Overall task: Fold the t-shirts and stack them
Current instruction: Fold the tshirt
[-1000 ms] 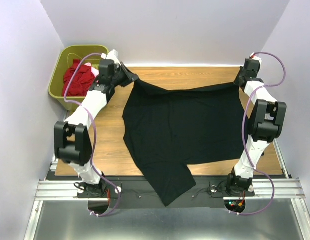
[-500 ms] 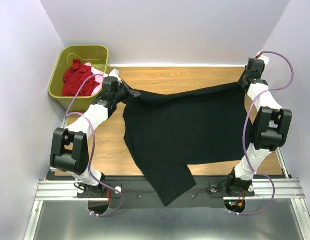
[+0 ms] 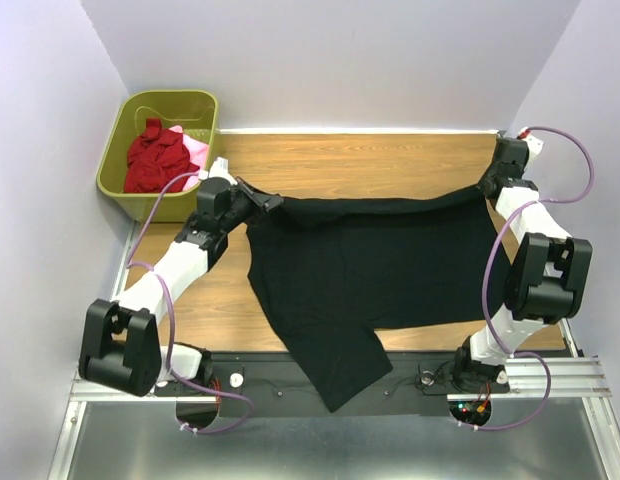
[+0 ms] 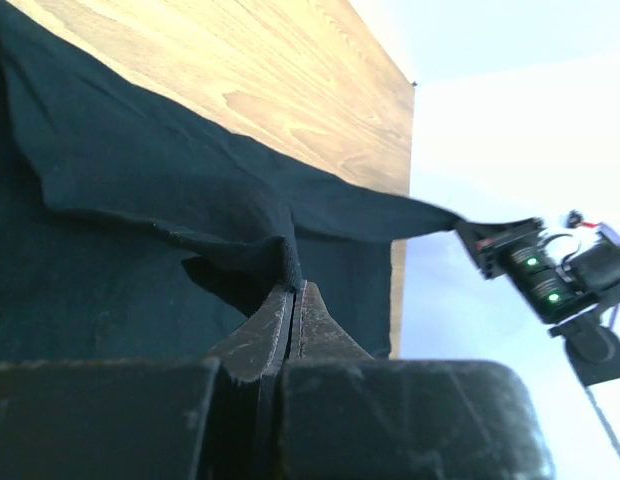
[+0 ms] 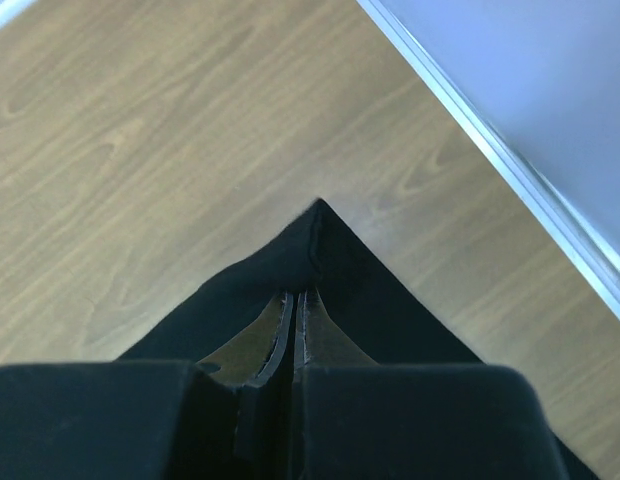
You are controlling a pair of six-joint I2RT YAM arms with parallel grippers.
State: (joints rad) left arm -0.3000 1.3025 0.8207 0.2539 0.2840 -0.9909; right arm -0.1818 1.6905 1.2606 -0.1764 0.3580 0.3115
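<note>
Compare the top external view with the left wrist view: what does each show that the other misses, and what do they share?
Only the top external view shows the basket holding a dark red shirt and a pink shirt, and the black t-shirt draping over the table at its near edge. Only the left wrist view shows close up the left end effector pressed shut on a bunched fold of cloth. Both show the black t-shirt, the table, and the right end effector gripping the opposite corner.
</note>
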